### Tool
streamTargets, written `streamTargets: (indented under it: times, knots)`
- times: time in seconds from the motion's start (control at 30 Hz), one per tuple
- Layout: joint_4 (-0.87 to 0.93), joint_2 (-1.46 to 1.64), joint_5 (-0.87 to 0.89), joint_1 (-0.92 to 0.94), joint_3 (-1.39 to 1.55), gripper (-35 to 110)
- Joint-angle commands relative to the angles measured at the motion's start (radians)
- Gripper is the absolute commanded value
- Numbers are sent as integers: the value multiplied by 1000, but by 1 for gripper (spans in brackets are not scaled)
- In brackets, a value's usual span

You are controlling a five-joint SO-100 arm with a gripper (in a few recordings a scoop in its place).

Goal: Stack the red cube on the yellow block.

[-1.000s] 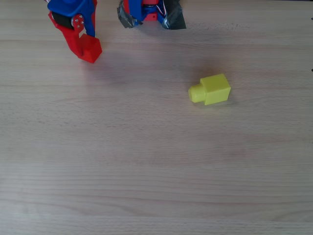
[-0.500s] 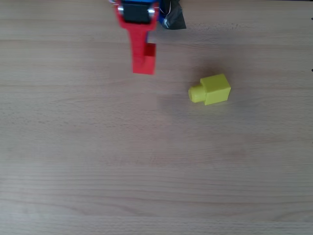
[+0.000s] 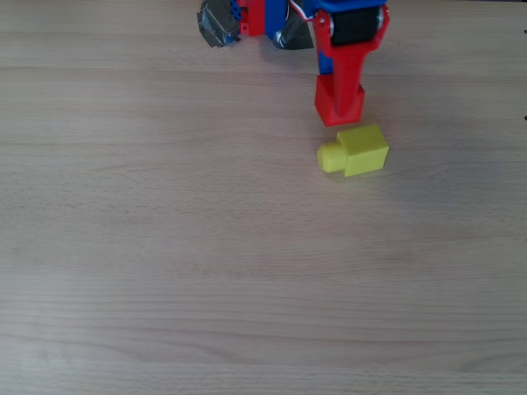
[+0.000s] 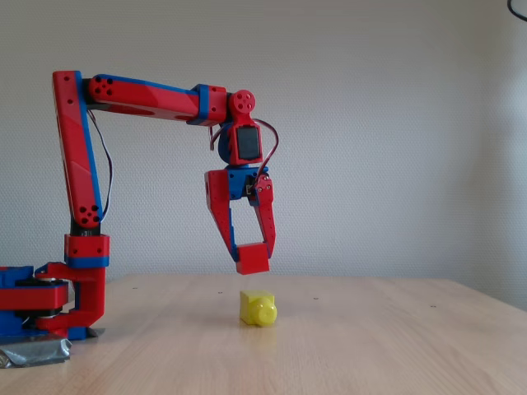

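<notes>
the hand (image 4: 252,253) hangs in the air above the wooden counter (image 4: 370,337), its two long red fingers (image 4: 267,216) closed on the red cube (image 4: 252,260), which is pinched between the fingertips and held clear of the surface. in the fixed view the cube sits slightly tilted, just above the yellow block (image 4: 258,308) with an open gap between them, so the two are not touching. the yellow block rests on the counter, its short round stub pointing toward the camera in that view.

in the overhead view the hand (image 3: 339,97) reaches down from the top edge of the picture, and the red cube (image 3: 338,107) appears just beside the upper edge of the yellow block (image 3: 361,150), a little toward the stub side. the block's stub points left in this view. the arm's base (image 4: 49,309) stands at the left of the fixed view, with grey tape (image 4: 33,352) under it on the counter (image 3: 206,271).
</notes>
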Motion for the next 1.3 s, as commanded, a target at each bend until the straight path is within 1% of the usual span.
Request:
streamTargets:
  times: [0.0,0.23,0.47,0.53,0.6,0.9,1.0,1.27]
  knots:
    - [-28,8,26,-32,-60,8]
    - [-95,-43,46,-55,-49,8]
    - [-101,-81,54,-95,-75,8]
    - [-106,-84,57,-100,-75,14]
    - [-117,-87,58,-101,-71,11]
    - [-138,-95,52,-92,-58,15]
    - [-137,-98,51,-86,-57,22]
    - [-124,-91,55,-57,-61,26]
